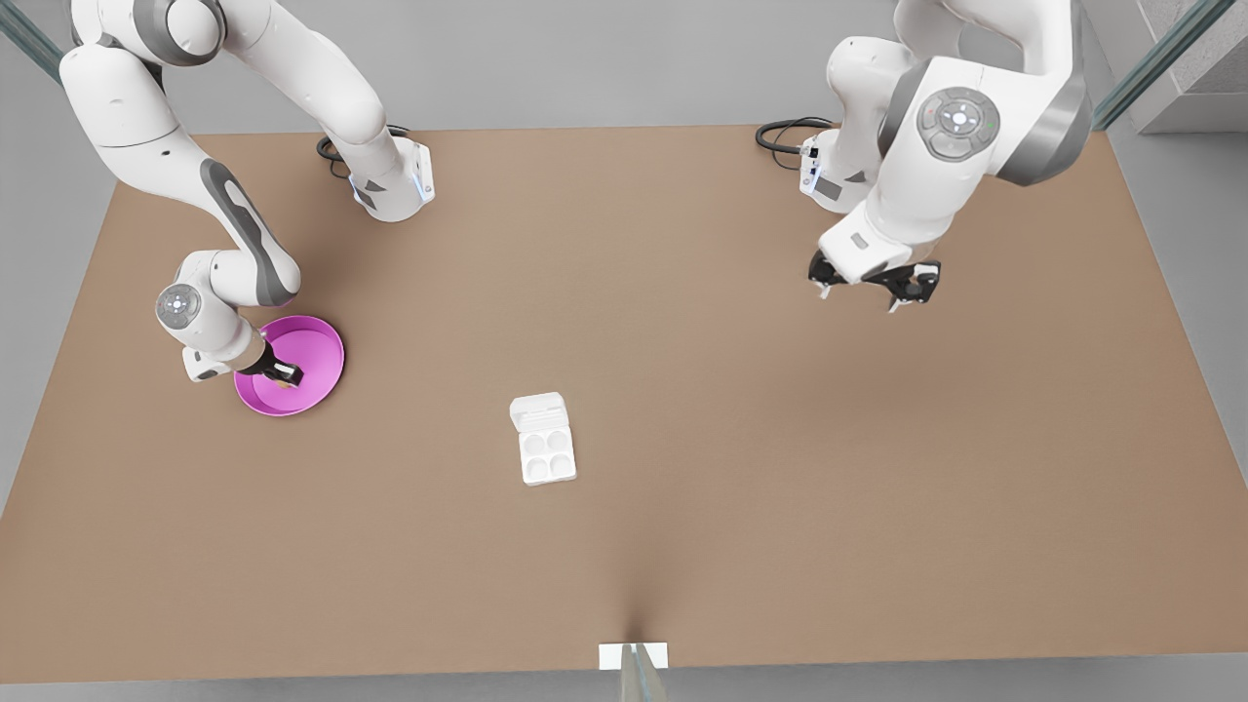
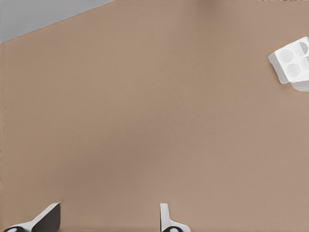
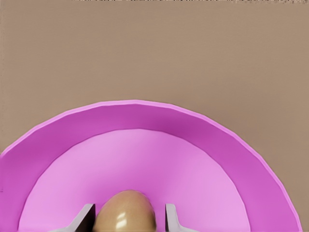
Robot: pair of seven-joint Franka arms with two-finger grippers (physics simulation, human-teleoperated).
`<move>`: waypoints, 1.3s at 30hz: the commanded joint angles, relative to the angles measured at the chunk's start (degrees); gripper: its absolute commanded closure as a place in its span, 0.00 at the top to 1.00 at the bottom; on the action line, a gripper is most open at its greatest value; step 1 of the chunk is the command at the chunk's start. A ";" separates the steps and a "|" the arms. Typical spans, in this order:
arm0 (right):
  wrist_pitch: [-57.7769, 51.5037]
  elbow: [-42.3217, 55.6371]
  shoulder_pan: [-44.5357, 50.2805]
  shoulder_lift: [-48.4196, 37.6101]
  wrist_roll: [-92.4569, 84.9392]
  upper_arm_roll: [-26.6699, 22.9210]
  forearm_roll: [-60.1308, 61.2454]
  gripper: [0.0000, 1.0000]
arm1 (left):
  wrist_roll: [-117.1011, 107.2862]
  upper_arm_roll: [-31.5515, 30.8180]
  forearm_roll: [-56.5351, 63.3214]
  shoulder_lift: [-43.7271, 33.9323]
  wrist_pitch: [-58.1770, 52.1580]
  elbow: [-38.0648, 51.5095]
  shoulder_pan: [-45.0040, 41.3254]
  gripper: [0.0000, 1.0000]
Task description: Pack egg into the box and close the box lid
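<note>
The tan-brown egg (image 3: 125, 212) lies in the pink plate (image 3: 145, 116), which sits at the front view's left (image 1: 317, 341). My right gripper (image 3: 128, 217) is lowered into the plate (image 1: 283, 375), open, with one finger on each side of the egg and a narrow gap on one side. The white box (image 1: 546, 453) stands near the table's middle, its four cups bare, its lid (image 1: 539, 409) standing open at a tilt. My left gripper (image 1: 858, 297) hangs open above the table at the front view's right, far from the box (image 2: 292, 65), and waits (image 2: 109, 208).
The brown table (image 1: 682, 341) stretches between the plate and the box. Both arm bases (image 1: 390, 185) with black cables stand at the far edge. A small white mount (image 1: 634, 655) sits at the near edge.
</note>
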 commanded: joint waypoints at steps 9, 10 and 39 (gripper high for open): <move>0.21 -0.31 0.70 -0.08 0.13 0.02 0.00 0.50 | -0.09 -0.05 0.06 -0.08 0.10 0.03 7.47 1.00; 0.21 -0.31 0.70 -0.08 0.13 0.02 0.00 0.50 | -0.09 -0.05 0.06 0.00 0.10 0.03 7.47 1.00; -45.32 67.98 77.43 24.09 41.53 -20.20 25.76 0.49 | -0.09 0.04 0.32 0.36 0.45 0.03 7.91 1.00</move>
